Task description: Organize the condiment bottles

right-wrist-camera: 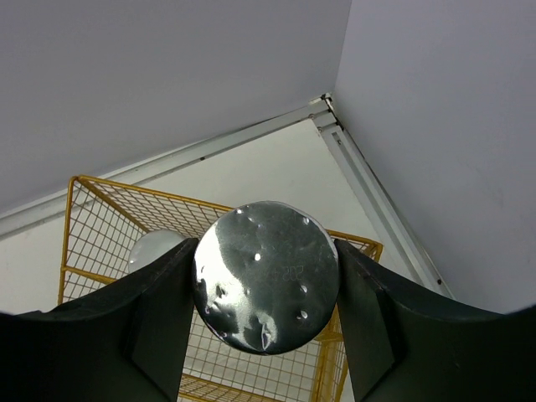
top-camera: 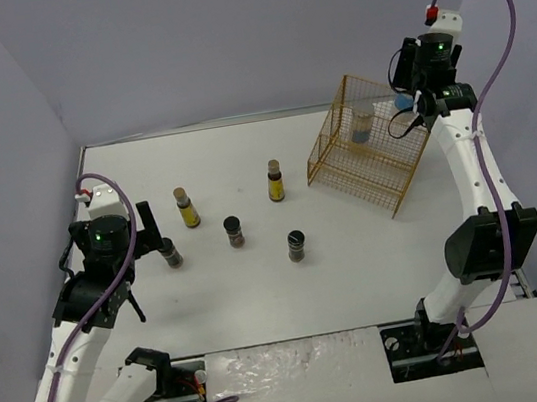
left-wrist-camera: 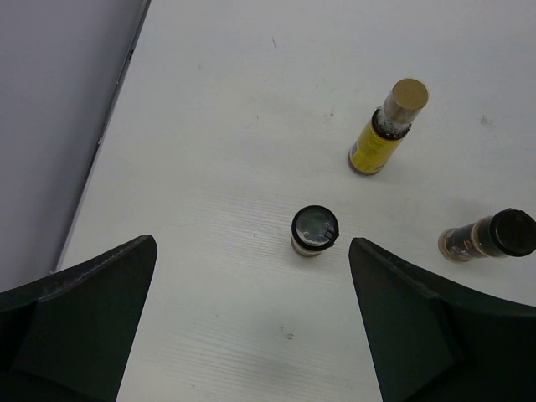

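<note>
Five jars stand apart on the counter point(top-camera: 262, 293) in the top view. The left yellow jar point(top-camera: 186, 207) and the centre yellow jar point(top-camera: 275, 181) are in the back row. The left dark jar point(top-camera: 169, 253), middle dark jar point(top-camera: 235, 231) and right dark jar point(top-camera: 297, 246) are lower in the frame. The left gripper point(left-wrist-camera: 251, 247) is spread wide, with the left dark jar low between its fingers and untouched. At upper right, the right gripper point(right-wrist-camera: 264, 260) is clamped on the held pale jar point(right-wrist-camera: 268, 289), silver lid toward the wrist camera and the rack point(top-camera: 369, 161) behind it. A second pale jar point(top-camera: 363, 121) stands inside the rack.
</note>
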